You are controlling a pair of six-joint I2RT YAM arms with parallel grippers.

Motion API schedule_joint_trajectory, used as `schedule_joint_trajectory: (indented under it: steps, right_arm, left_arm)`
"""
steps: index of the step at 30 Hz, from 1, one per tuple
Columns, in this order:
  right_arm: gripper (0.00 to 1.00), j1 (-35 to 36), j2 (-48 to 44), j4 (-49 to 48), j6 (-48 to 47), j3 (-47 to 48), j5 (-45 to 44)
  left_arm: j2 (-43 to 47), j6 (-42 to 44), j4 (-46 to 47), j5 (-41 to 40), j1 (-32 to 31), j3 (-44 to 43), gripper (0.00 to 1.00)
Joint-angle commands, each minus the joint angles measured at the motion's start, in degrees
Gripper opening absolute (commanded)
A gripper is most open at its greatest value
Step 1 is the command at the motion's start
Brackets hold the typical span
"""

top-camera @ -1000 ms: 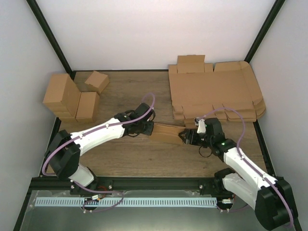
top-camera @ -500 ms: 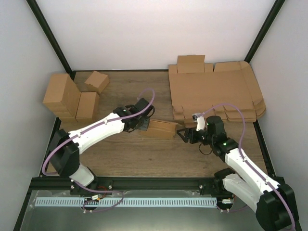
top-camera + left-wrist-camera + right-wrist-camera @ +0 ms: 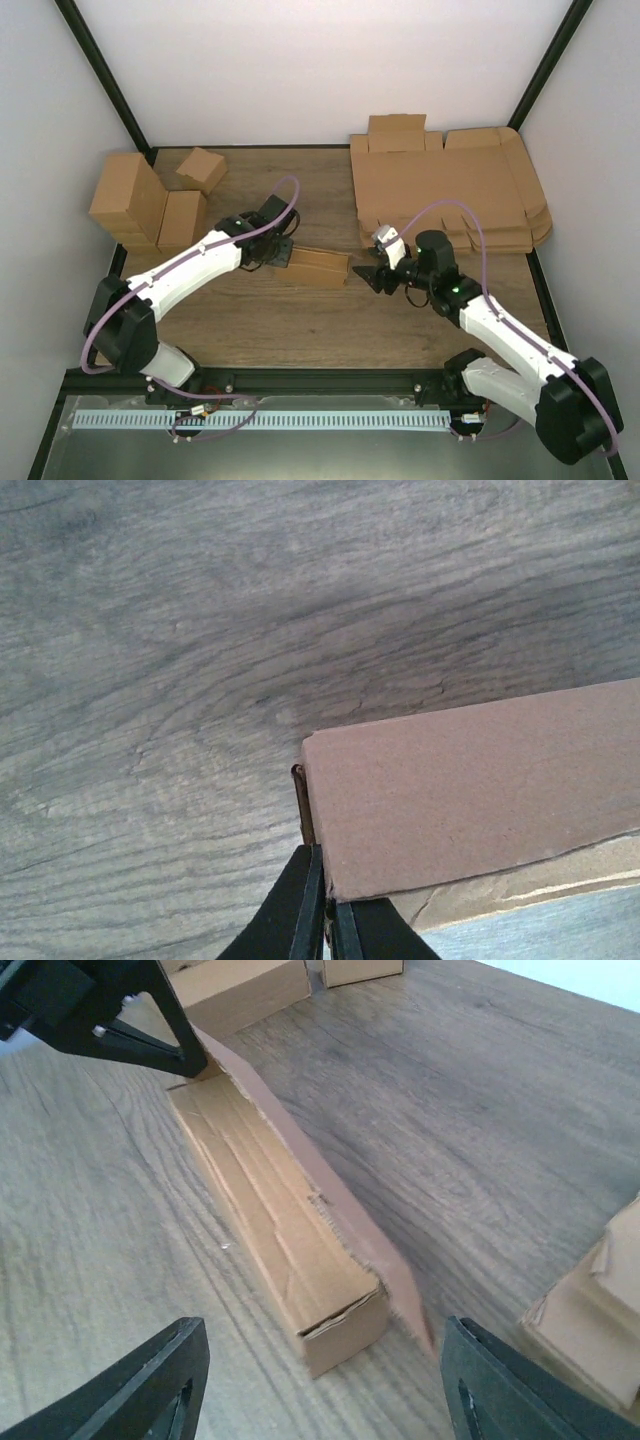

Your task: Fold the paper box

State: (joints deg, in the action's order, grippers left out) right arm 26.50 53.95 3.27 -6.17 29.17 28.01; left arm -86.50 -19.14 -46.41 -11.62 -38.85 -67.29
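The paper box (image 3: 313, 267) is held above the wooden table (image 3: 300, 335) as a long narrow trough, open on top, its length running between the two grippers. The left gripper (image 3: 283, 254) sits at the box's left end with its fingers (image 3: 300, 910) pressed together on a thin cardboard edge at that corner, so the box is pinched there. One long flap stands along a side of the box and leans outward, seen clearly from the right wrist. The right gripper (image 3: 371, 275) hangs just off the box's right end, its fingers (image 3: 160, 1380) spread wide to either side of that end and touching nothing. A pile of flat cardboard sheets (image 3: 445, 195) lies beyond the box's right end, and a group of blocky cardboard boxes (image 3: 150, 205) stands well beyond its left end
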Motion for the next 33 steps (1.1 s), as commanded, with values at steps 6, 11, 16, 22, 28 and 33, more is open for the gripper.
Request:
schedule_joint_trajectory:
  steps: [6,11,16,22,28,33]
  right_arm:
    - [0.54,4.33,9.07,-4.08,-11.75,4.91,-10.89]
    - [0.42,4.44,9.70,-5.50,-12.28,4.14,-12.91]
    - [0.37,5.45,11.43,-5.70,-12.73,4.39,-14.46]
    - [0.34,6.09,12.45,-6.19,-12.78,4.22,-15.09]
    - [0.25,7.78,14.20,-6.06,-12.41,4.89,-17.04]
    - [0.10,8.77,13.32,-5.60,-11.14,4.88,-18.14]
  left_arm:
    - [2.74,1.29,-0.26,2.26,0.62,2.57,0.04]
    - [3.17,1.38,0.33,2.67,0.62,3.58,0.04]
    - [3.15,1.21,1.03,3.56,0.57,4.11,0.04]
    - [3.86,0.79,1.75,4.01,0.62,5.31,0.04]
    - [4.88,-0.37,3.60,5.47,0.62,7.23,0.04]
    - [6.23,-2.04,4.96,6.75,0.62,8.96,0.04]
